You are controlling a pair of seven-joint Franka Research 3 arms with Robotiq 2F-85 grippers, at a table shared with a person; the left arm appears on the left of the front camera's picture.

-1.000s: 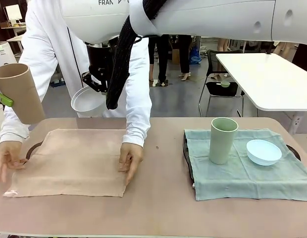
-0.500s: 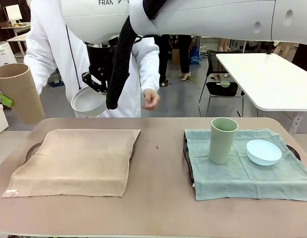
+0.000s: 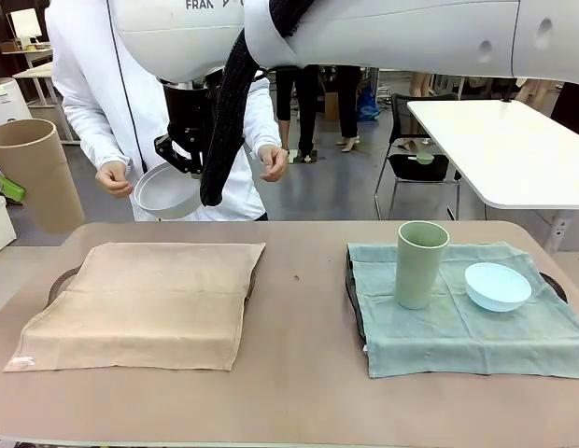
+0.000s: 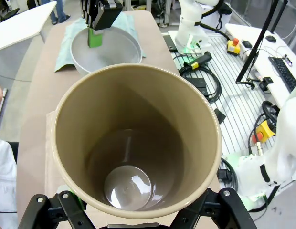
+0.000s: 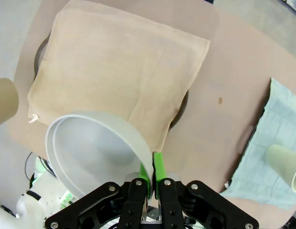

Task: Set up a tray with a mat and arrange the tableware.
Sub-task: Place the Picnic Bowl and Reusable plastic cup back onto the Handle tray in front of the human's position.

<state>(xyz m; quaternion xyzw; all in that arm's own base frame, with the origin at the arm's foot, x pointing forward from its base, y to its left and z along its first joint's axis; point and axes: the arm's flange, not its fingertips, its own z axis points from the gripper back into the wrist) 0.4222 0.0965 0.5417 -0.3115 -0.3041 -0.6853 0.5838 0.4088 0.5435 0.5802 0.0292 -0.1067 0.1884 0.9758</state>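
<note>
Front view: the right arm's fingers (image 3: 182, 161) pinch the white bowl (image 3: 165, 192) by its rim, above the tan mat (image 3: 140, 301) on the worktop (image 3: 299, 392).

Left wrist view: the fingers spread wide around the tan tumbler (image 4: 136, 143), axis along them (upright).

Right wrist view: the mat lies directly beyond the fingers, below the bowl.

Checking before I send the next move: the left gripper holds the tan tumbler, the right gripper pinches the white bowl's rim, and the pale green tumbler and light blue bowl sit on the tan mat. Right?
One error: the pale green tumbler and light blue bowl sit on the green mat, not the tan mat, as the front view shows. The rest stands: left gripper holds the tan tumbler, right gripper pinches the white bowl.
</note>
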